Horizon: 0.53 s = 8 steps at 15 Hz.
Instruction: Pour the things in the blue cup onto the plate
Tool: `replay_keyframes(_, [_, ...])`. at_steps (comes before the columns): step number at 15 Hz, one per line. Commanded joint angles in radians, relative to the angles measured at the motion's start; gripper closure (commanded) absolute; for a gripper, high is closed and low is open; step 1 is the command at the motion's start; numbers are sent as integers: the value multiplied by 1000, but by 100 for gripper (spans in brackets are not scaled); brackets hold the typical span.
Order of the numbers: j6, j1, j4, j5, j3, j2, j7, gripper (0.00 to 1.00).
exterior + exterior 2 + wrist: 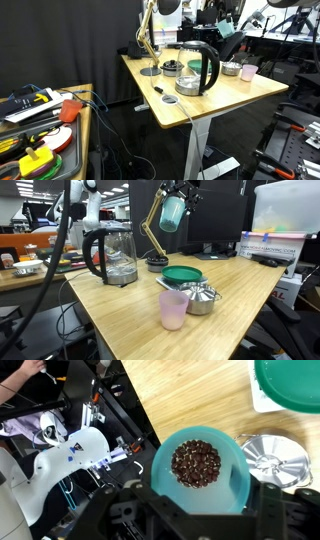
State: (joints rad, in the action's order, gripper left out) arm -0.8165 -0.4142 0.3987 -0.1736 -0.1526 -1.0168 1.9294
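Observation:
The blue cup (228, 485) is a light teal tumbler holding dark brown beans (196, 463). My gripper (200, 518) is shut on it, and the cup looks upright in the wrist view. In an exterior view the gripper (178, 192) holds the cup (172, 215) high above the desk, behind the green plate (182, 276). The plate lies on a white slab near the desk's middle. In the wrist view its rim (292, 385) shows at the top right, off to the side of the cup.
A glass kettle (113, 255) stands on the wooden desk (110, 315). A silvery metal pot (204, 299) and a pale pink cup (173, 309) sit in front of the plate. A wooden desk lamp (153, 235) stands behind. A cluttered side table (45, 125) is nearby.

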Motion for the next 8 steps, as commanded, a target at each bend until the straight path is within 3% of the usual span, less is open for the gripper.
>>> replay_keyframes(1, [59, 1, -43, 9, 4, -16, 159, 46])
replay_keyframes(3, [90, 4, -41, 8, 5, -14, 236, 46])
replay_keyframes(4, [59, 18, 65, 4, -13, 44, 251, 46])
replay_keyframes(5, [107, 4, -41, 7, 7, -13, 285, 46])
replay_keyframes(8, [92, -2, -57, 0, 19, -23, 296, 46])
